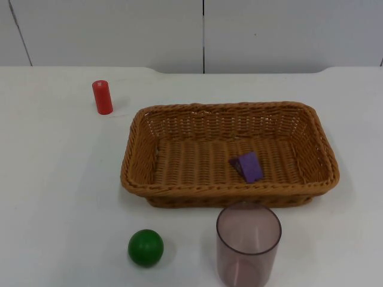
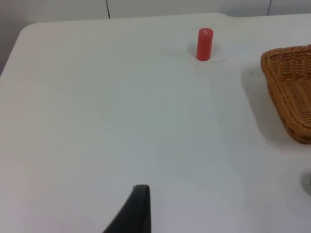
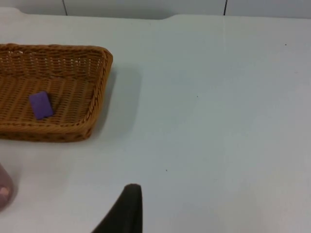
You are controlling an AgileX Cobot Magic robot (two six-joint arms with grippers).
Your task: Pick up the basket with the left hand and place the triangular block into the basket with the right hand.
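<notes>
Wicker basket (image 1: 230, 154) sits flat on the white surface (image 1: 54, 179), centre-right in the top view, long side running across. Purple triangular block (image 1: 248, 166) lies inside on the basket floor, right of centre, toward the near wall. It touches the weave, apart from all four walls.

Red cylinder (image 1: 102, 97) stands upright at about 10 o'clock from the basket, well apart. Green ball (image 1: 145, 247) rests at about 7 o'clock, near the front rim but not touching. Translucent cup (image 1: 248, 244) stands upright at 6 o'clock, just beside the front wall; its base is cut off by the picture edge.

Left gripper (image 2: 138, 208): one black fingertip seen over bare surface, well apart from the basket corner (image 2: 290, 92), the red cylinder (image 2: 204, 44) far ahead. Fingers are open.

Right gripper (image 3: 127, 208): one black fingertip over bare surface, basket (image 3: 53, 92) and block (image 3: 41, 105) well off to one side. Cup edge (image 3: 5, 191) barely seen, cut off. Fingers are open.
</notes>
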